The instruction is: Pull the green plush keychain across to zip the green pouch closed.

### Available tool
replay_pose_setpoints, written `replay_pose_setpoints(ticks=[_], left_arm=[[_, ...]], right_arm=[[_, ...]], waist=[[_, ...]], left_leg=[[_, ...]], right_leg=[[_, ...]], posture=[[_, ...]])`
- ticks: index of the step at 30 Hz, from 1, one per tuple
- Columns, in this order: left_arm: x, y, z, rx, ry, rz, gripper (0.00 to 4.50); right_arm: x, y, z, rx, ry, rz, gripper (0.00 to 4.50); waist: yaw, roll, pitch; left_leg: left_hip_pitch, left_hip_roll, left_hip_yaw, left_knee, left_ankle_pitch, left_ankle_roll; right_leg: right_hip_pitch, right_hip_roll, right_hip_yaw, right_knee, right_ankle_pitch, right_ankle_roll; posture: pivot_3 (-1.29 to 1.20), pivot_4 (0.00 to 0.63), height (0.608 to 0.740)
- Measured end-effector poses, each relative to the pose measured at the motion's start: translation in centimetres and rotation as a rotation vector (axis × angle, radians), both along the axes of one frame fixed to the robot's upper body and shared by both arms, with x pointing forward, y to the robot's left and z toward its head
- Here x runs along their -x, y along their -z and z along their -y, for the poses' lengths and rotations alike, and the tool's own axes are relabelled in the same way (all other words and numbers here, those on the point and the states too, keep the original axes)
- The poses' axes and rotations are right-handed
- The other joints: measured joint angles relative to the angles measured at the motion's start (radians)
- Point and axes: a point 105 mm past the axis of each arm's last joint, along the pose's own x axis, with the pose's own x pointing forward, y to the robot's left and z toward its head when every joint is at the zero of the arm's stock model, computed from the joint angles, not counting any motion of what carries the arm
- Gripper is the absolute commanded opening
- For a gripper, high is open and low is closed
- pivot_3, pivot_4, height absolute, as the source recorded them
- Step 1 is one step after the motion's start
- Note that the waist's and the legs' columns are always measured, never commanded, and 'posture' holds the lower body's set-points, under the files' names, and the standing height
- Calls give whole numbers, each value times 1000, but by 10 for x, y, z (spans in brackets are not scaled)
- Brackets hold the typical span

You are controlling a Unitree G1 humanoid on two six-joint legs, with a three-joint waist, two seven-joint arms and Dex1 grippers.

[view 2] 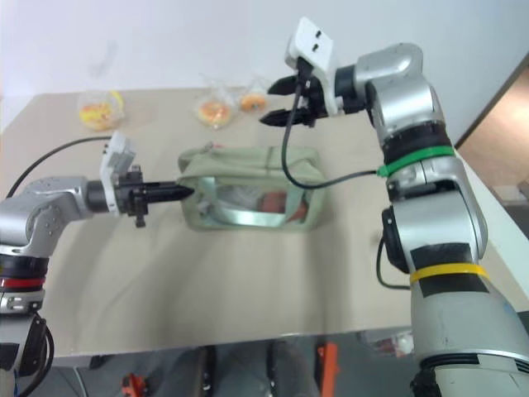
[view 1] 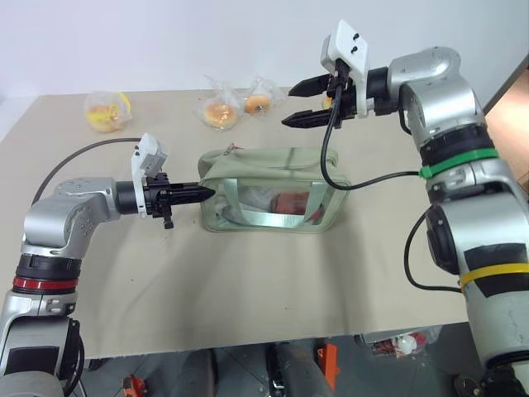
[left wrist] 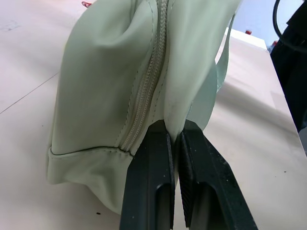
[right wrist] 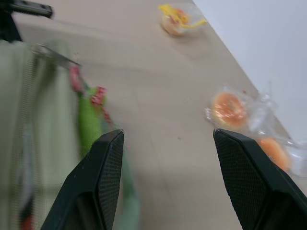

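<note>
Your green pouch [view 1: 269, 192] sits centre frame in the head views, on the tan table [view 1: 248, 289], clear front panel facing you, something reddish inside behind the plastic. The zip runs along the top; in the left wrist view it reads closed down the end of the pouch, teeth meeting. The green plush keychain [right wrist: 88, 122] shows in the right wrist view, lime green and blurred, hanging off the side of the pouch w/ a pinkish-red ring above it, just beside the near finger but not touched. In the head views you can't really pick it out; a tiny bit pokes up at the pouch's top left corner, too small to call.

Your left gripper [view 1: 201, 193] is mid-left of the frame, pointing level toward the pouch's left end, fingers pressed together and pinching a fold of the pouch fabric; the left wrist view shows the cloth squeezed right between the two black fingers [left wrist: 148, 182].

Your right gripper [view 1: 299, 102] is up in the upper centre-right, raised above the back of the pouch, well clear of it, fingers spread wide, nothing in them.

Wrapped buns [view 1: 221, 112] lie at the table's far edge, upper centre, and a yellow wrapped packet [view 1: 106, 112] is upper left.
</note>
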Motion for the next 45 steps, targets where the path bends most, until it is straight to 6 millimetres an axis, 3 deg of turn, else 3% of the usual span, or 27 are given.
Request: replay_pose_setpoints(ticks=[8,21,28,39,43,45], left_arm=[[4,2,-1,10,-16,4,0],[7,3,-3,26,-42,-15,0],[7,3,-5,36,-60,-18,0],[9,4,-6,43,-76,-12,0],[10,4,-6,47,-82,-11,0],[9,4,-6,48,-84,-11,0]], right_arm=[[-4,28,-8,83,-38,-56,3060],[13,66,-40,146,-230,-185,3060],[18,79,-58,156,-284,-219,3060],[15,83,-77,139,-256,-195,3060],[15,80,-79,135,-260,-191,1946],[16,79,-79,129,-267,-192,1129]], waist=[[0,0,0],[-1,0,0],[-2,0,0],[-2,0,0],[-2,0,0],[-2,0,0]], left_leg=[[0,0,0,0,0,0],[1,1,0,0,0,0],[1,2,-1,0,0,0],[1,2,-1,0,0,0],[1,2,-1,0,0,0],[1,2,-1,0,0,0]], right_leg=[[0,0,0,1,1,0],[0,1,0,1,0,0],[0,2,0,2,0,-1],[0,2,0,2,0,-1],[0,2,0,2,0,-1],[0,2,0,2,0,-1]], posture=[[0,150,740],[0,150,740],[0,150,740],[0,150,740],[0,150,740],[0,150,740]])
